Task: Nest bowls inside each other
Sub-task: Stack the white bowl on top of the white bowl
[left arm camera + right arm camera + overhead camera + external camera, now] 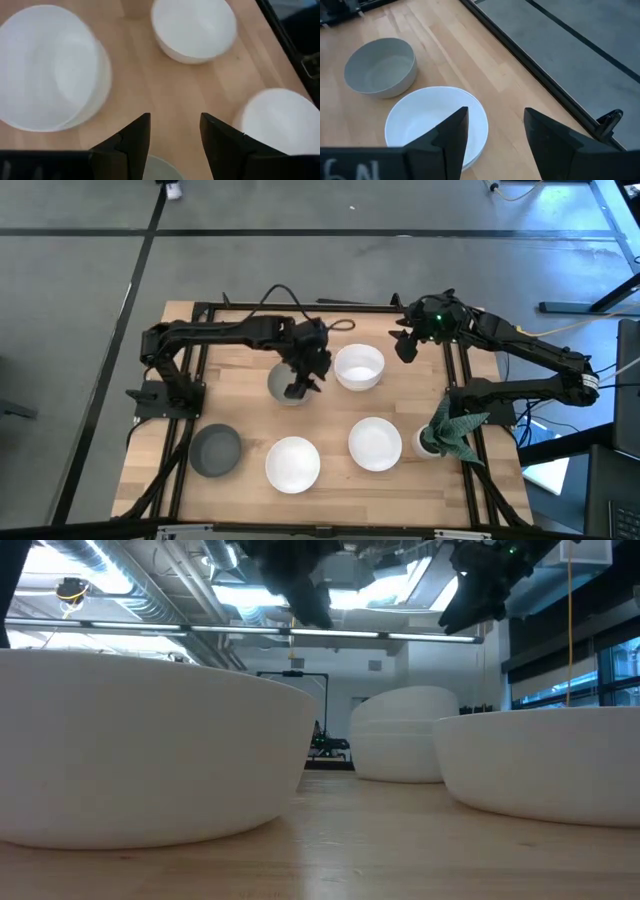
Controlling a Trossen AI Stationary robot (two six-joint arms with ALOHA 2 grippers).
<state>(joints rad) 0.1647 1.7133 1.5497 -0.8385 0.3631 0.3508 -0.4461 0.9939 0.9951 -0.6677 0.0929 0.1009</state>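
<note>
A matte grey bowl [283,387] stands on the table, and my open left gripper [300,383] [175,122] hovers over it, clear of it; only its rim [161,169] shows between the fingers. Next to it is a white bowl nested in another [359,367] [50,65] [437,127]. Two single white bowls [293,464] [375,443] and a second grey bowl [216,450] stand nearer the table's near edge. My open right gripper [405,345] [495,115] hangs raised near the far right corner, beside the nested white bowls.
A small white pot with a green cloth [432,438] stands at the table's right edge. A black frame [300,305] runs around the table. Bare wood shows between the bowls at the table's middle [330,415] and along the near edge.
</note>
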